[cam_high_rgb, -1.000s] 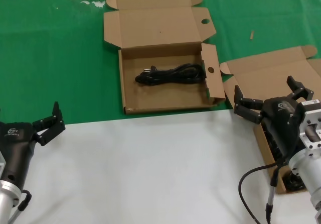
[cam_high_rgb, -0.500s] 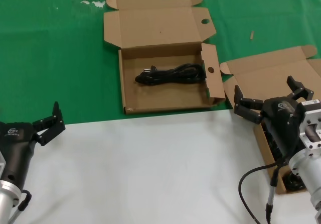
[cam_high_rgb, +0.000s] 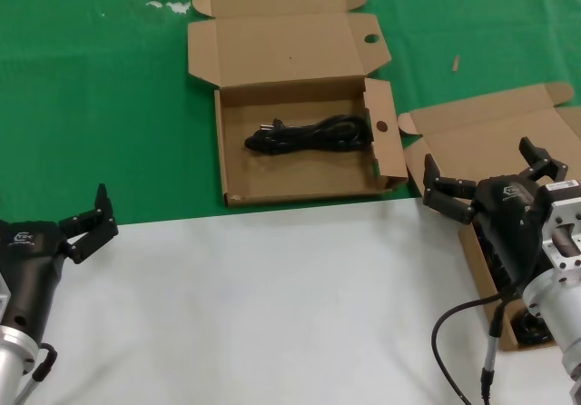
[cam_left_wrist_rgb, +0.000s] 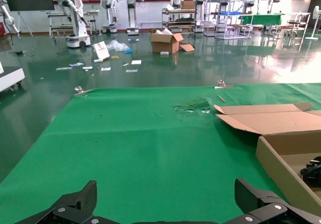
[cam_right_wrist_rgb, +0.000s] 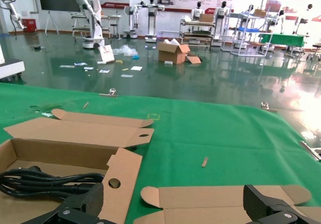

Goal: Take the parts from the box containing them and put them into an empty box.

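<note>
black coiled cable (cam_high_rgb: 309, 135) lies inside the holed box (cam_high_rgb: 300, 184), along its far half, plug end pointing away from the round-holed side flap (cam_high_rgb: 382, 125). so one part is already delivered there. beyond that flap sits the source box (cam_high_rgb: 472, 142), its lid open. dark cable bundles (cam_high_rgb: 531, 330) show in its near end, mostly hidden under the right arm.

right gripper (cam_high_rgb: 490, 178) hovers over the source box, just past the holed box's flap side, fingers spread wide with nothing between them. left gripper (cam_high_rgb: 83, 223) is parked well off the holed box's opposite side, at the edge of the white sheet (cam_high_rgb: 272, 305); it too is spread open and holds nothing.

we judge the step in hand is fetching the next part. next move calls for lowering the right gripper into the source box, straddling one bundle across its middle, then closing. risk: snagging a neighbouring coil.
</note>
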{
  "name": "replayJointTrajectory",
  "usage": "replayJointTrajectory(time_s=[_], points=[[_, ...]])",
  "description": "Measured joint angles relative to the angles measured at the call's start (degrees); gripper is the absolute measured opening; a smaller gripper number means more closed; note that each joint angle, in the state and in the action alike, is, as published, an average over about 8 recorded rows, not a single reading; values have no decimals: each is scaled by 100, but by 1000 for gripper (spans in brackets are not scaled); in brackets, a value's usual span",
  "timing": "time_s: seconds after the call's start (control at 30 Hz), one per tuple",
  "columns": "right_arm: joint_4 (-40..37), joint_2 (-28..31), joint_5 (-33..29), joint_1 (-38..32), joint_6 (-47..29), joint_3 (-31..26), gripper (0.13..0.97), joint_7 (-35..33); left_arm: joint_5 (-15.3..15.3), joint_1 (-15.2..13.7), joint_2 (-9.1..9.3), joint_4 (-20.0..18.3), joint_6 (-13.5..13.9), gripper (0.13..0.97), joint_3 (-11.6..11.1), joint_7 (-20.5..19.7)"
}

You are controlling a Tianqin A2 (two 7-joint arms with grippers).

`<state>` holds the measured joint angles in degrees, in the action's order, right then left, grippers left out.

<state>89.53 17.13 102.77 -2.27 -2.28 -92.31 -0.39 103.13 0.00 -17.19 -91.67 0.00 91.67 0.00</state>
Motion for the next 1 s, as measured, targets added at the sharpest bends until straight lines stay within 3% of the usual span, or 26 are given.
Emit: replayJointTrajectory(time_s=[1.0], points=[[0, 0, 0, 0, 0, 0, 966, 0, 0, 0, 0, 0, 0, 966, 0, 0]])
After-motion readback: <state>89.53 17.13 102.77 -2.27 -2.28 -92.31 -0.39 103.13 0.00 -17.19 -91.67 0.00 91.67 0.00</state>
